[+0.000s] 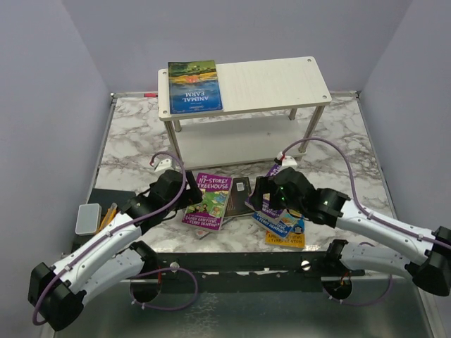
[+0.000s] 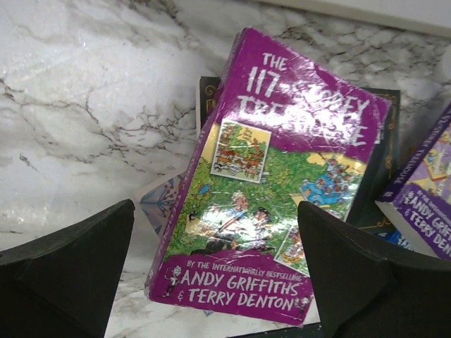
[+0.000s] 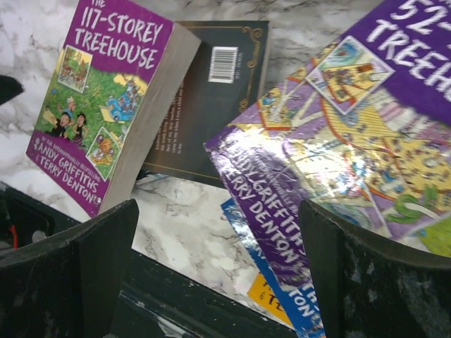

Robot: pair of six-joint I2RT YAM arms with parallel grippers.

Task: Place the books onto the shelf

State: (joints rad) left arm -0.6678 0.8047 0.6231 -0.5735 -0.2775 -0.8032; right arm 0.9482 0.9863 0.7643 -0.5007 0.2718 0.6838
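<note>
Left claw point(image 2: 217, 208) is hovering over the purple "117-Storey Treehouse" paperback point(image 2: 275, 183), fingers spread wide, gripping nothing. The right claw point(image 3: 218, 205), equally wide and empty, is hanging over the purple "52-Storey" paperback point(image 3: 338, 141). Both are lying in an overlapping heap on the marble tabletop point(image 1: 134, 134), the first tilted across a dark brown book point(image 3: 211, 91). The danger: a pinch catching two covers, or skidding a glossy one aside. The blue "Animal Farm" point(image 1: 194, 87) is lying on the white wooden shelf point(image 1: 268, 77).
</note>
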